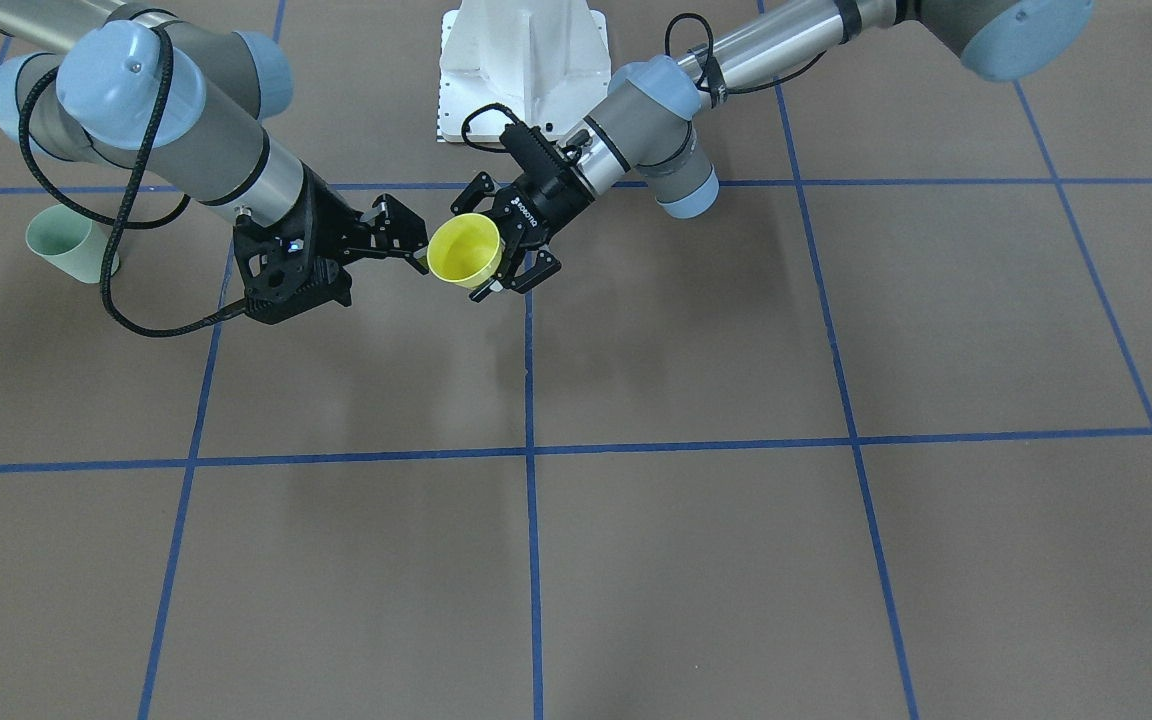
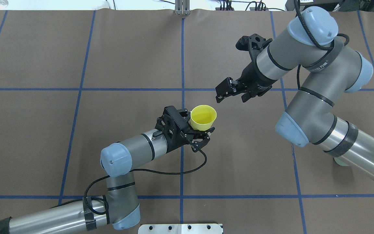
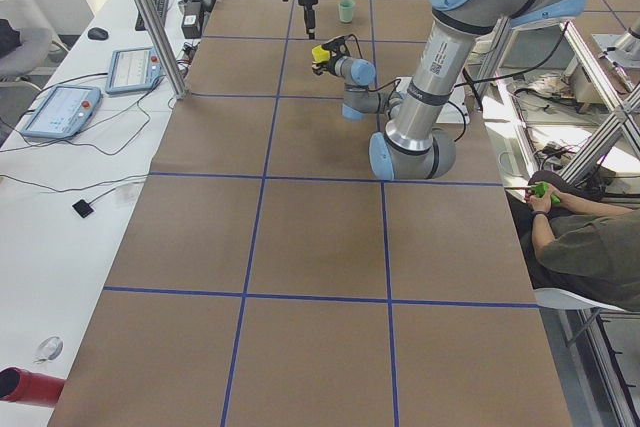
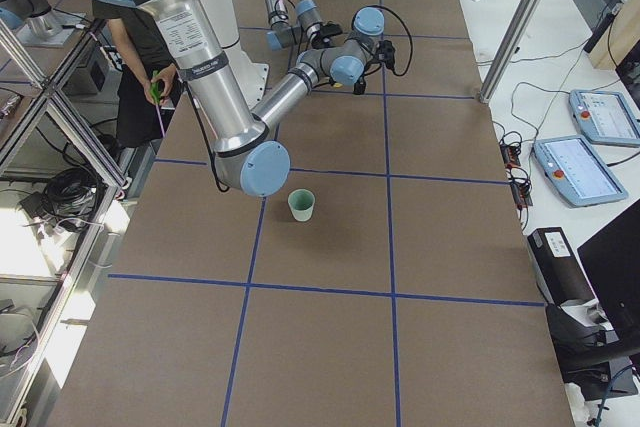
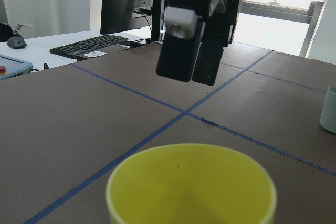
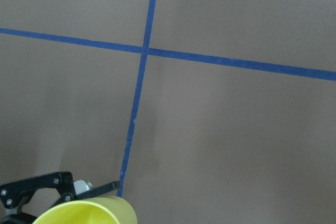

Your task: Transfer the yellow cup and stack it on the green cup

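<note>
Yellow cup (image 5: 191,187) clipped below; green cup (image 5: 329,109) cropped.

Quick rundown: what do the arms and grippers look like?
The left arm and right arm match: silver tubes, grey joints, pale blue caps, black bands, each with an external black cable. The left gripper and right gripper are black two-finger linkage types; white lettering marks the left one's body.

We see the yellow cup (image 2: 203,117) from above behind the robot's base (image 2: 180,228), and steeply from across the table (image 2: 44,146); end cameras stand far off, looking along the table; wrist cameras sit close, left behind its rim, right above it.
</note>
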